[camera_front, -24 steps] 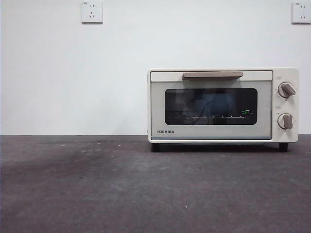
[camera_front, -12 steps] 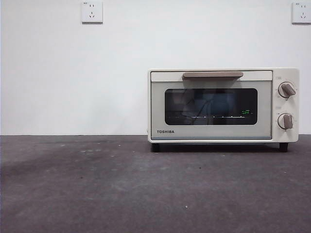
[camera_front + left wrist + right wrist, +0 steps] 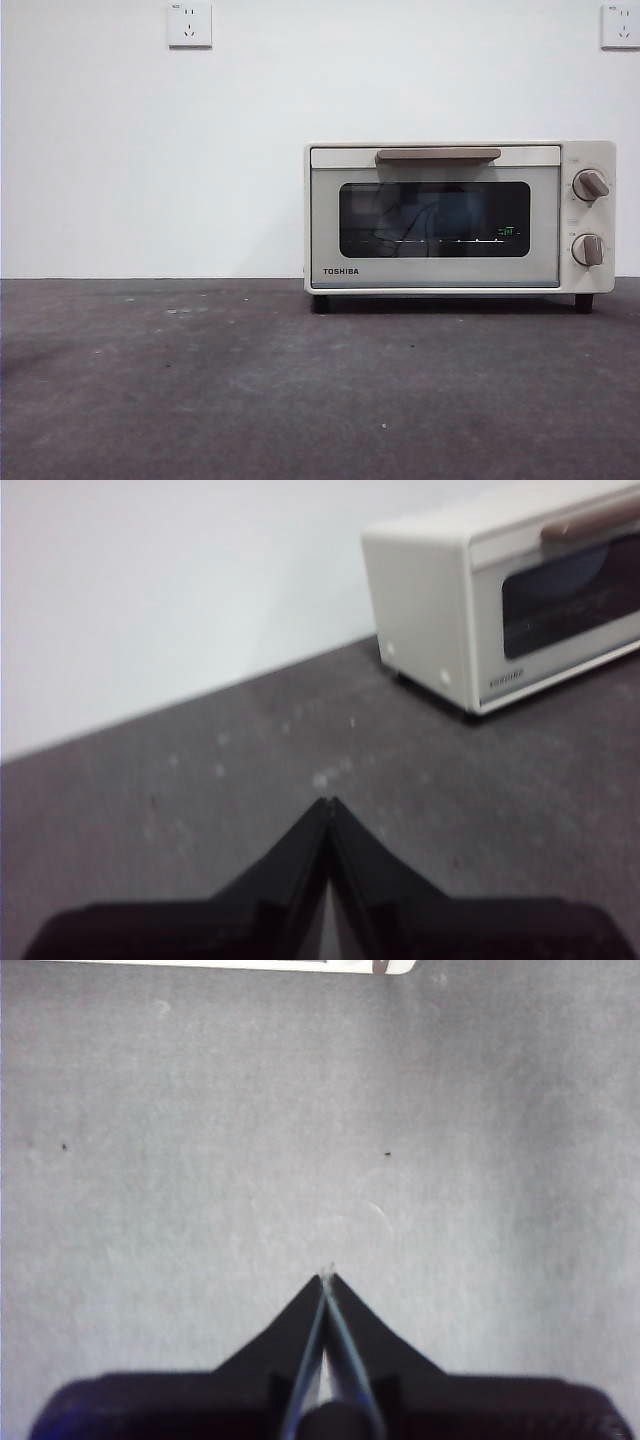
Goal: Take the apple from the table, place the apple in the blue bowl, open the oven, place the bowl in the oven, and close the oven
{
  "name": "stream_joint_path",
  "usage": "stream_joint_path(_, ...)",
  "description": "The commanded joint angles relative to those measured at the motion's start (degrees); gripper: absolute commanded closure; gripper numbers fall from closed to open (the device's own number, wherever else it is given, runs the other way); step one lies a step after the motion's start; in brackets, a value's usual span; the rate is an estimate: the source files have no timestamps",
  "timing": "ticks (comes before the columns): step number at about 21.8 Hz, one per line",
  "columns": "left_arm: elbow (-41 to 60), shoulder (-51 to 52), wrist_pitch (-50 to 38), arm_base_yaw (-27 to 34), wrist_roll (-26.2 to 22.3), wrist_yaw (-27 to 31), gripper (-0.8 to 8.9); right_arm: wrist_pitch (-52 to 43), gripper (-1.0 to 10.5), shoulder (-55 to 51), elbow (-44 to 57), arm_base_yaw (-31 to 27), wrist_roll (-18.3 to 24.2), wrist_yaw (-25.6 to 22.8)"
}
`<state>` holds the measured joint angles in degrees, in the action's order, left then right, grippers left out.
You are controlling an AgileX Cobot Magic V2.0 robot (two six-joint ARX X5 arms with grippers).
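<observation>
Cream-white and boxy, the oven (image 3: 460,218) stands on the right part of the dark grey bench (image 3: 200,380), close to the white wall (image 3: 150,160). Its dark glass door (image 3: 434,219) is shut, with the beige bar handle (image 3: 438,154) at the upper edge and two round knobs (image 3: 589,185) on the right side. Through the glass, a blue shape can be seen in the left wrist view, and I judge it is the blue bowl (image 3: 560,568) resting inside; the front view shows mainly reflections there, so this is not certain. No apple is visible in any view; if it lies in the bowl, the glass hides it.

From this, the task seems to be at its end: nothing is left on the bench, and the door is closed. I cannot find any step that remains.

Both arms are away from the oven. The left claw (image 3: 328,805) hangs above bare bench, well to the side of the oven, with its jaws pressed together and holding nothing. The right claw (image 3: 326,1280) is also pressed together and empty, over the bench in front of the oven, whose lower edge just shows.

Two wall sockets (image 3: 189,24) sit high on the wall. Nothing stands in the way.
</observation>
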<state>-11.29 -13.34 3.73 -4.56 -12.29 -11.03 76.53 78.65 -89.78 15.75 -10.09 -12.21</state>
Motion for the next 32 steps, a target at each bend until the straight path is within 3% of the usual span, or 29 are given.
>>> stream_joint_path(1, 3.87, 2.58, -2.05, 0.22, 3.13, 2.19, 8.17, -4.07, 9.5, 0.24, 0.04, 0.02, -0.42, -0.24)
stream_joint_path(7, 9.86, 8.92, -2.38, 0.26, 5.55, 5.11, 8.17, -16.59, 9.5, 0.24, 0.04, -0.02, -0.42, -0.24)
stream_joint_path(12, 10.86, 12.61, -0.13, 0.31, 4.55, 5.31, 8.17, -23.91, 9.5, 0.24, 0.04, -0.02, -0.42, -0.24)
stream_joint_path(23, 10.86, 13.14, 6.05, 3.34, 7.56, 6.67, 8.17, -24.74, 9.5, 0.24, 0.04, -0.02, -0.42, -0.24)
stream_joint_path(32, 10.86, 13.14, 5.68, 4.31, 8.09, 6.54, 8.17, -24.74, 9.5, 0.24, 0.04, -0.02, -0.42, -0.22)
